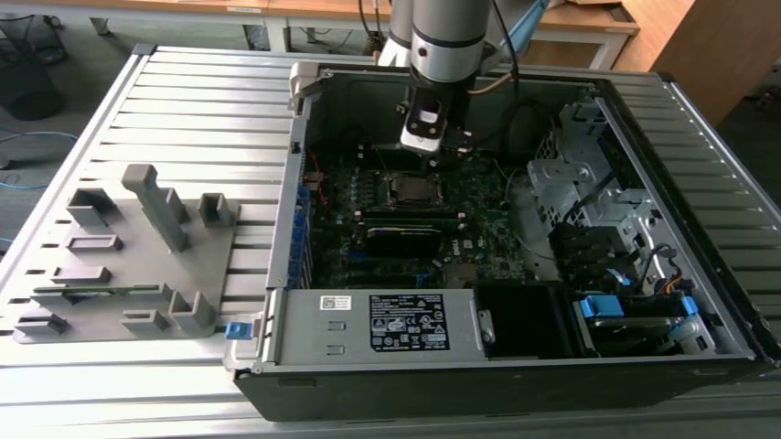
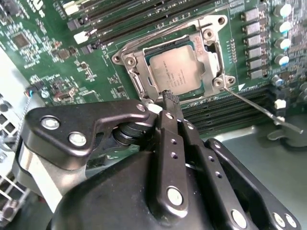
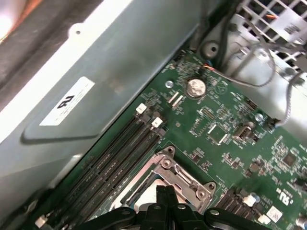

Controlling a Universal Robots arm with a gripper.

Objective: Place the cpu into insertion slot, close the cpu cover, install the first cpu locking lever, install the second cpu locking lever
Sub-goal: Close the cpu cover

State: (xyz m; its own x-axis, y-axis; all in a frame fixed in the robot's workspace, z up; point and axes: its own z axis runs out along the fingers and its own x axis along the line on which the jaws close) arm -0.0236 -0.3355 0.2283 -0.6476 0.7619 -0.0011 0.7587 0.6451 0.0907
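Hovering claw [image 2: 169, 97] pinched closed, empty; tip at cpu cover [image 2: 211, 60] edge; cpu [image 2: 175, 72] seated

My arm [image 1: 448, 37] is a silver-grey tube with a dark band. At its wrist I see a white-and-black block [image 1: 422, 128] and a tan cable [image 1: 498, 82]. The gripper [image 2: 169, 99] is matte black, with flat linkage bars [image 2: 91, 122] pinned by shiny round screws [image 2: 76, 139], and its slim fingers [image 2: 168, 143] are dotted with small holes.
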